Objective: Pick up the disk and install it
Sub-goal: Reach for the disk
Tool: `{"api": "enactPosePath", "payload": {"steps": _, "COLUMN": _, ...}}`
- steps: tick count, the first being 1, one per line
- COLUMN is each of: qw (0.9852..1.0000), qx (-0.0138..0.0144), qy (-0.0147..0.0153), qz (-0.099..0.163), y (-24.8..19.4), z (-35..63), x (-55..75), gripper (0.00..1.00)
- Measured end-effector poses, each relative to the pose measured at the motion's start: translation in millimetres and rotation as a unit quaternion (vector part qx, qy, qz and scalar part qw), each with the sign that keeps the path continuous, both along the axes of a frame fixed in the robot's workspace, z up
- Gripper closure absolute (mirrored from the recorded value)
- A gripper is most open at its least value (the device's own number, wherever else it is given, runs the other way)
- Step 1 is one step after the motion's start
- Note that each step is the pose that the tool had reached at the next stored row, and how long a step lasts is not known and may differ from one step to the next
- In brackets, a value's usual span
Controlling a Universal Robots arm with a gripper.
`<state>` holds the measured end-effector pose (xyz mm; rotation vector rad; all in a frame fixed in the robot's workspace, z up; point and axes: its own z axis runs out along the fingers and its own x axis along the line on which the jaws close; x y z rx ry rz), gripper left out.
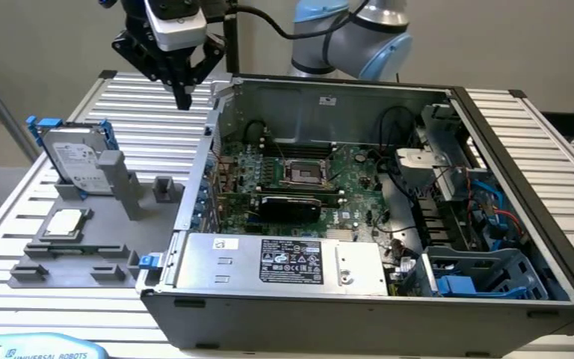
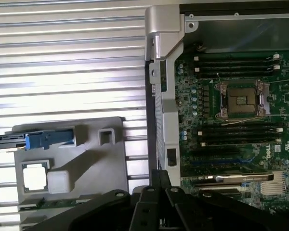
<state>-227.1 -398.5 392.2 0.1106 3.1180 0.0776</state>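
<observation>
Fingers [image 1: 182,99] pressed together, holding nothing, we note | hovering above counter [image 1: 132,93] beside case [image 1: 337,112] corner | disk [image 1: 75,161] upright in grey stand [image 1: 107,203], exterior view's left, apart from fingers

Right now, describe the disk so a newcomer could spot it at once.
Beside the open computer case, on the exterior view's left, lies a grey fixture. The disk stands on edge at its far end, framed in bright blue, unlike the flat square chip.
</observation>
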Motion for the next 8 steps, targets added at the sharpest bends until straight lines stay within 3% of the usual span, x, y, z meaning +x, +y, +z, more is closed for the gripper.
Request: {"api": "enactPosePath", "payload": {"steps": 8, "qw": 1.0, "qx": 0.0, "qy": 0.0, "qz": 0.0, "y": 1.1, "z": -0.3, "x": -36.4, "gripper": 0.89}}
